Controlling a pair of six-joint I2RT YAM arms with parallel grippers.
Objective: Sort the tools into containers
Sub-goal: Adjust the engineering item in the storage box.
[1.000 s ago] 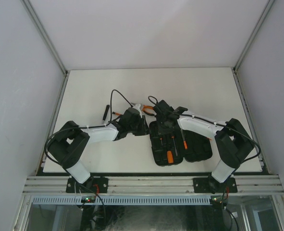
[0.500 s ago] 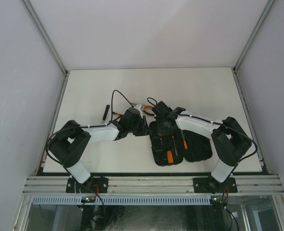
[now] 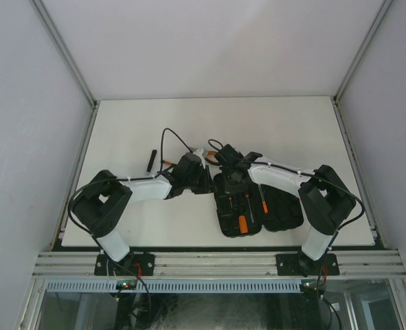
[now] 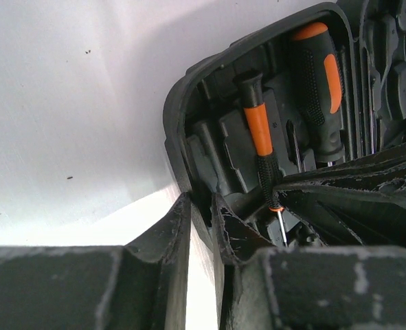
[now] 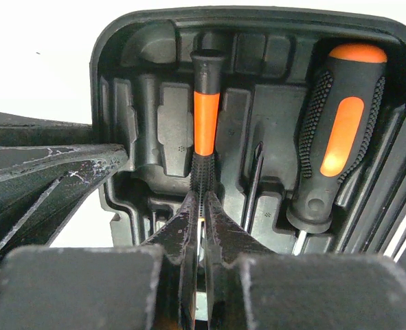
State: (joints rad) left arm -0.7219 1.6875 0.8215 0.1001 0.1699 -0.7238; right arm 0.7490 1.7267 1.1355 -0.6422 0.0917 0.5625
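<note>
A short black tool lies alone left of centre on the white table, with open surface around it up to the far edge. The left gripper straddles the left rim of the open tool case, jaws nearly together; whether they pinch it I cannot tell. At centre, the right gripper is clamped on the thin screwdriver in its slot. The thick screwdriver lies slotted to the right. The case sits close to the table's near edge.
</note>
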